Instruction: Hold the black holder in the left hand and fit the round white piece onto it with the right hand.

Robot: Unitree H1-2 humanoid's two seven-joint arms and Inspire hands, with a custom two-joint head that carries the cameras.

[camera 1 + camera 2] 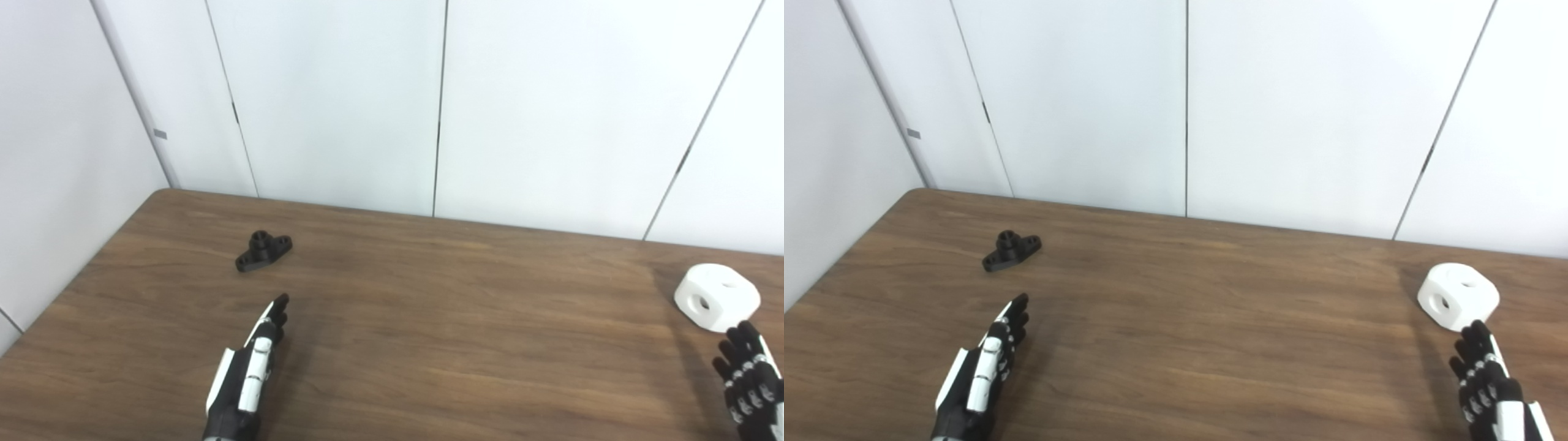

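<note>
Nearest, at the lower left, the left hand (248, 373) hovers over the wooden table (429, 318), empty, fingers stretched forward and held narrowly together. Beyond it, apart, lies the black holder (264, 250). Far right, the round white piece (716, 297) sits on the table, the empty right hand (750, 380) just below it, fingers extended and slightly spread.

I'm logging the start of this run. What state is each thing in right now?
Small black plastic holder: lying flat on the brown wooden table, untouched.
Round white plastic piece: resting on the table, unheld.
Left hand: open, empty, short of the holder.
Right hand: open, empty, just short of the white piece.
</note>
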